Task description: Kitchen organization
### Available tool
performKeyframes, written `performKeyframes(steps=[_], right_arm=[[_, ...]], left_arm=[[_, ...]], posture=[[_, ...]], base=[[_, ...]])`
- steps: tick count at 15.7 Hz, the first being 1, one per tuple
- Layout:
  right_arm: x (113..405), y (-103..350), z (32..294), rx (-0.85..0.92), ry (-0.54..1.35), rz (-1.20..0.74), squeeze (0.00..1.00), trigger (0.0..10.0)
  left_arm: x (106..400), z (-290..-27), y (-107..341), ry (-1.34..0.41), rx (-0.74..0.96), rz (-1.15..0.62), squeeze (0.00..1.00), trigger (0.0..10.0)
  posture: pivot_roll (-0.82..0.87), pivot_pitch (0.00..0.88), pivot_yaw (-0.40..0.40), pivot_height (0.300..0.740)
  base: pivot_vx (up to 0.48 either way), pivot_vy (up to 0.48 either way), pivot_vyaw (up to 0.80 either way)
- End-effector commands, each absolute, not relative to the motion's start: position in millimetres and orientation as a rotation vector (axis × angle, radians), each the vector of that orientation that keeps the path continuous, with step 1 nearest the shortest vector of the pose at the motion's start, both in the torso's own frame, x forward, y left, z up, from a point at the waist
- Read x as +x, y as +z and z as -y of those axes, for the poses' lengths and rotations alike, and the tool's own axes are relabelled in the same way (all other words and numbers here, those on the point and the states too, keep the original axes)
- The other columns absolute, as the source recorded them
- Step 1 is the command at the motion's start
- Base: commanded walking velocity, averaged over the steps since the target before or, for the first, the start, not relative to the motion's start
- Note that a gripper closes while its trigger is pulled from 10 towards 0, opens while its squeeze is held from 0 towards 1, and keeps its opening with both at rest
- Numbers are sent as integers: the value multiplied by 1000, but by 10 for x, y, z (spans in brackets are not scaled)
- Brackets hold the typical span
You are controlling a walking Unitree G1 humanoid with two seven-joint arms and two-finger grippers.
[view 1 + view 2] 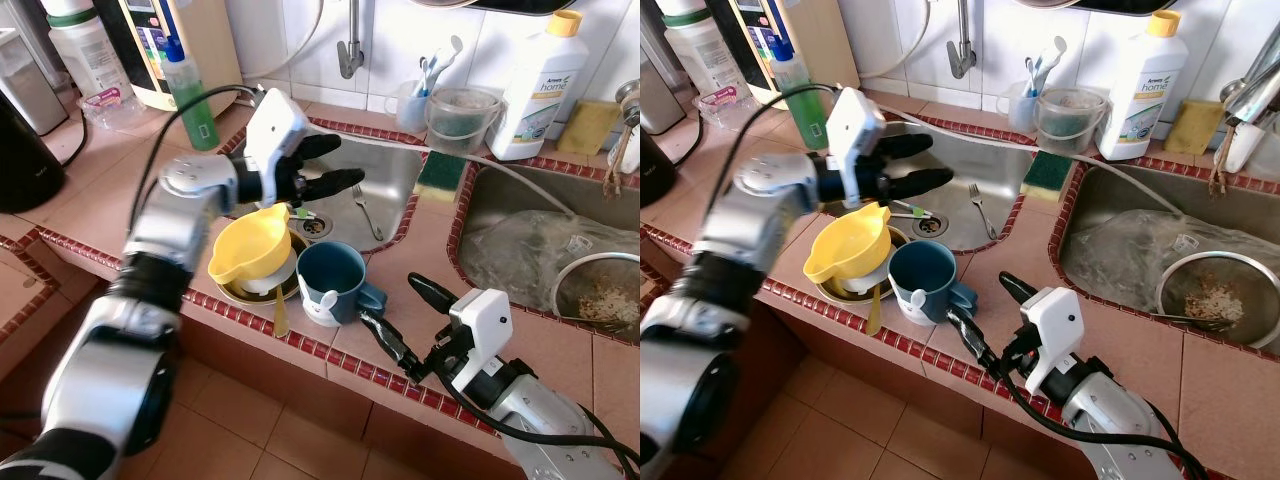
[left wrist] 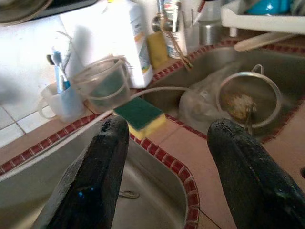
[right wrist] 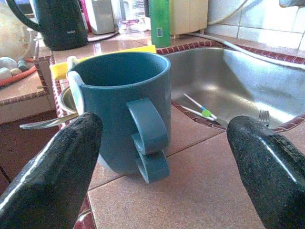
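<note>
Two readable labels: the tall white plastic detergent bottle with a yellow cap (image 1: 541, 85), far right against the tiled wall, has "home" printed on its label; smaller words there too small to read. Black electric kettle (image 3: 61, 21), seen in the right wrist view, carries small white lettering, illegible. Green plastic dish-soap bottle (image 1: 190, 100) at far left, label unreadable.

Left gripper (image 1: 325, 165) hovers over the left stainless steel sink basin (image 1: 385, 190), fingers spread well apart, holding nothing, touching nothing. Just below it sits a yellow plastic funnel-shaped bowl (image 1: 250, 250) stacked on a metal dish at the near counter edge.

Right gripper (image 1: 400, 315) is at the near right, low over the terracotta tiled counter (image 1: 430, 240), fingers wide open, empty. Blue ceramic mug with a double-loop handle (image 3: 126, 112) stands upright on the counter just ahead of the fingers, handle facing the gripper; contact cannot be told from the head views, wrist view shows a gap.

Metal fork (image 1: 366, 210) lies in the left basin. Green-and-yellow sponge (image 2: 140, 117) rests on the ledge between the basins. Round metal strainer with food scraps (image 1: 600, 290) sits in the right basin.
</note>
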State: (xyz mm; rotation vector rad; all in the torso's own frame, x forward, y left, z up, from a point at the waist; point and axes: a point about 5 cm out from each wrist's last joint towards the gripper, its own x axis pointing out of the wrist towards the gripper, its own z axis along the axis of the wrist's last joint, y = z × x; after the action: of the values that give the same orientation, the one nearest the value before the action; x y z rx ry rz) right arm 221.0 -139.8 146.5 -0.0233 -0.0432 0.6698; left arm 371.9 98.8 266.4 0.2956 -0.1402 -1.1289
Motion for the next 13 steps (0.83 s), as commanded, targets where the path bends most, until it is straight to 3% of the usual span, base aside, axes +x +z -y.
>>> performKeyframes(steps=[1, 6, 13], right_arm=[[2203, 1457, 1378, -21, 688, 36, 0, 10000], [2195, 1440, 1379, -25, 694, 31, 0, 10000], [2187, 1440, 1376, -30, 702, 29, 0, 10000]], left_arm=[[3646, -1017, 2652, -1180, 326, 118, 0, 10000], [3342, -996, 2408, -1352, 425, -2, 0, 10000], [3334, -807, 2301, -1295, 502, -34, 0, 10000]], posture=[[-171, 98, 102, 740], [-172, 88, 103, 740], [-184, 76, 104, 740]], base=[[0, 0, 0], [0, 0, 0], [0, 0, 0]])
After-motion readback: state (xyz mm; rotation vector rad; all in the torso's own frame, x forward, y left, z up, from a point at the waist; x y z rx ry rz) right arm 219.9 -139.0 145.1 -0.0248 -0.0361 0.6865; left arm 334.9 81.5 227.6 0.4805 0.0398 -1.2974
